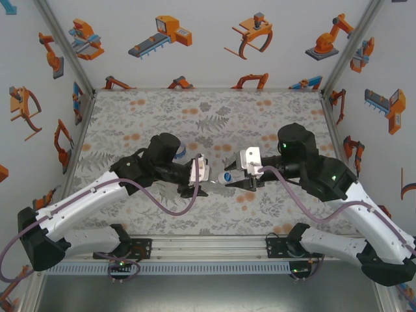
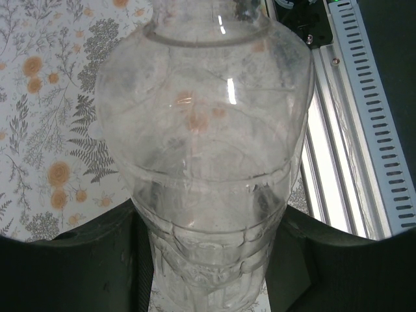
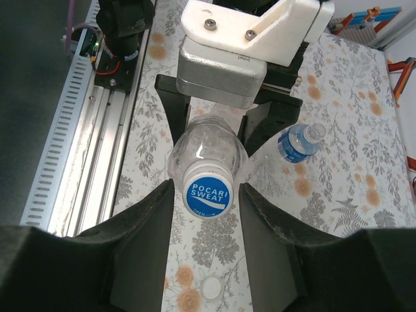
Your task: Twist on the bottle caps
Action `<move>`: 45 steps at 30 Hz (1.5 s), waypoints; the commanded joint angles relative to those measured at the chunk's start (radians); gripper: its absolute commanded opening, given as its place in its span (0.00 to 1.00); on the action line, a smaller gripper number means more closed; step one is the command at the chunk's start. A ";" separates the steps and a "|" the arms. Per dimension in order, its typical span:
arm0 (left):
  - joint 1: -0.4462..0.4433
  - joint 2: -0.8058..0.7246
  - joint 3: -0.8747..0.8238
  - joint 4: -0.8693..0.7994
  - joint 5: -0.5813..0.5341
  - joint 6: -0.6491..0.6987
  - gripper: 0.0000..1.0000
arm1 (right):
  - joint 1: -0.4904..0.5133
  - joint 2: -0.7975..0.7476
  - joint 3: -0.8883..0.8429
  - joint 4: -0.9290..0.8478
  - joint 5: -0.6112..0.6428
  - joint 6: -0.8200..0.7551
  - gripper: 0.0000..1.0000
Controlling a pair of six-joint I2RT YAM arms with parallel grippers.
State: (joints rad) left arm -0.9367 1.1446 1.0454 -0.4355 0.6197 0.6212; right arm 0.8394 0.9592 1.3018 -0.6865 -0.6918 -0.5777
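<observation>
Floral cloth (image 1: 214,110) covers the table, and the walls (image 1: 214,39) are printed with orange robot arms. The left pincer (image 2: 208,273) is clamped on a plain clear bottle (image 2: 201,130). The right pincer (image 3: 207,192) stands slightly apart, straddling that bottle's Pocari Sweat cap (image 3: 208,195). There are two bottles, counting the blue-labelled bottle (image 3: 296,144) beyond its finger. One loose white cap (image 3: 211,286) lies beneath it.

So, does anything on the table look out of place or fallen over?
Yes. The blue-label bottle seems to lie on its side on the floral table, and a loose white cap rests apart from it. The clear bottle in the left gripper looks sound.
</observation>
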 commanded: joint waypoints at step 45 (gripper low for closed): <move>-0.008 0.080 0.033 0.235 -0.226 -0.098 0.00 | 0.005 -0.022 -0.027 0.106 0.804 1.417 0.40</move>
State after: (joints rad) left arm -0.9371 1.2552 1.0531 -0.2249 0.3489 0.5167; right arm 0.8478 0.9489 1.2274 -0.6140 0.1017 0.9119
